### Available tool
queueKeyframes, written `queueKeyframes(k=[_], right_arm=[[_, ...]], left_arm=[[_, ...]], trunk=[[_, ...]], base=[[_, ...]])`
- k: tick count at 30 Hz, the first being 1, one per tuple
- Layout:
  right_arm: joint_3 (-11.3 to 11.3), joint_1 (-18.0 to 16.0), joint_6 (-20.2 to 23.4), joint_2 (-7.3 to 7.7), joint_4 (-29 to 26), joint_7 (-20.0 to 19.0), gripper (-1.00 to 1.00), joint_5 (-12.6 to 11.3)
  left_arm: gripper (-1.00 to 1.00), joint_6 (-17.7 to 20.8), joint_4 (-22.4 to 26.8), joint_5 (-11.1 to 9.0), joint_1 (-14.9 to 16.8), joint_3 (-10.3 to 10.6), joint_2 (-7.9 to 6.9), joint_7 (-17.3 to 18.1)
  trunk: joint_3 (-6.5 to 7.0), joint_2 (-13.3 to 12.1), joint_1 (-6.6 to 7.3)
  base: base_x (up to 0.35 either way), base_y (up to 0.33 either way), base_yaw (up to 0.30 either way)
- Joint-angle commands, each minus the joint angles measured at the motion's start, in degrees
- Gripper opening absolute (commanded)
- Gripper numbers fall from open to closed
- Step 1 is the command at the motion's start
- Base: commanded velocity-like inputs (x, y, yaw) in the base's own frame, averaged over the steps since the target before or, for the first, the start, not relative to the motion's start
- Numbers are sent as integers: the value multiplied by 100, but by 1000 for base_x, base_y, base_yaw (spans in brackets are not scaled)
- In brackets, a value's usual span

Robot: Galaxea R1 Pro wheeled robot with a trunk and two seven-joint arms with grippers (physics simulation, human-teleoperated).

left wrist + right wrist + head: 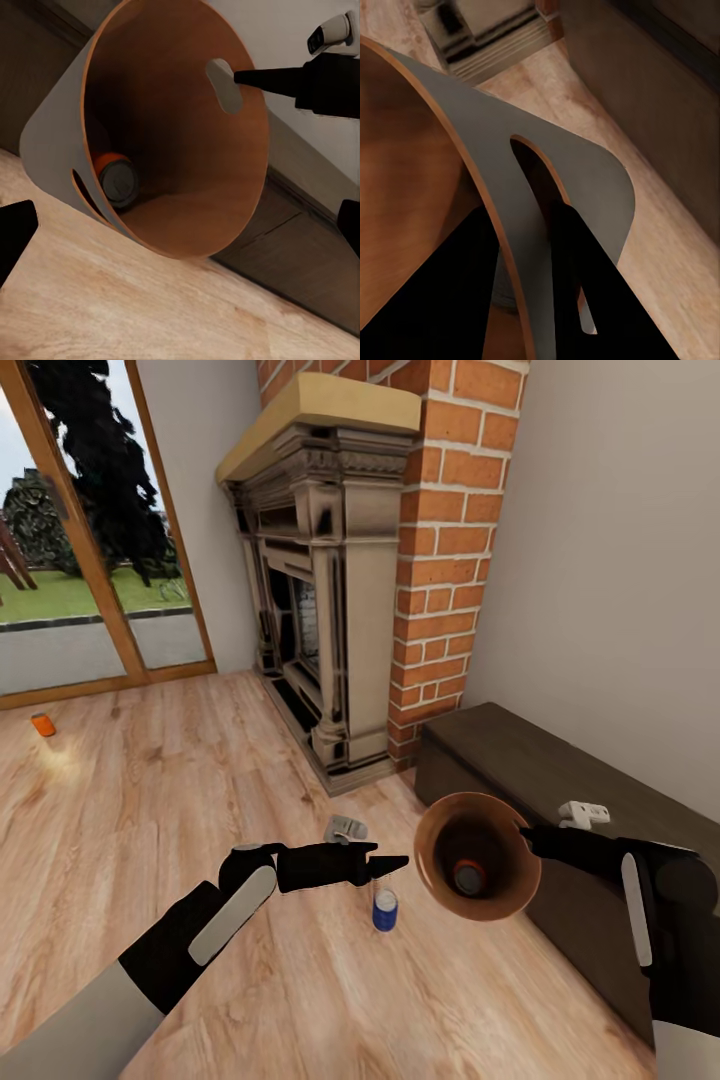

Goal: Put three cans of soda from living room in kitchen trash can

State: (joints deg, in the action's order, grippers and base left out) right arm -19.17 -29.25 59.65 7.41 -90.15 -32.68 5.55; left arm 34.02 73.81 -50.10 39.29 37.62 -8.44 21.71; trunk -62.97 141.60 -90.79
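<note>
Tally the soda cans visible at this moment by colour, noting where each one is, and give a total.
Orange cans: 2, one on the floor near the glass door, one inside the trash can held by the right gripper, lying at its bottom.
Blue cans: 1, upright on the floor below the left gripper.
Total: 3 cans.

The wood plank floor (150, 810) carries a blue can (385, 910) and an orange can (43, 725).
</note>
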Motion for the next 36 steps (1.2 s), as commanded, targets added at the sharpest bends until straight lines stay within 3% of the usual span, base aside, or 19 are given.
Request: queueKeyframes(k=[1, 13, 36], right_arm=[[1, -2, 35, 1, -3, -1, -100, -159], [10, -2, 35, 2, -3, -1, -100, -158], [-7, -2, 35, 5, -3, -1, -100, -158]], left_arm=[[100, 0, 0, 0, 0, 2, 0, 0], [100, -14, -2, 4, 0, 8, 0, 0], [100, -16, 9, 9, 0, 8, -8, 2]], trunk=[[1, 0, 1], [1, 0, 1], [136, 0, 1]], base=[[336, 0, 0], [312, 0, -1], [8, 0, -172]])
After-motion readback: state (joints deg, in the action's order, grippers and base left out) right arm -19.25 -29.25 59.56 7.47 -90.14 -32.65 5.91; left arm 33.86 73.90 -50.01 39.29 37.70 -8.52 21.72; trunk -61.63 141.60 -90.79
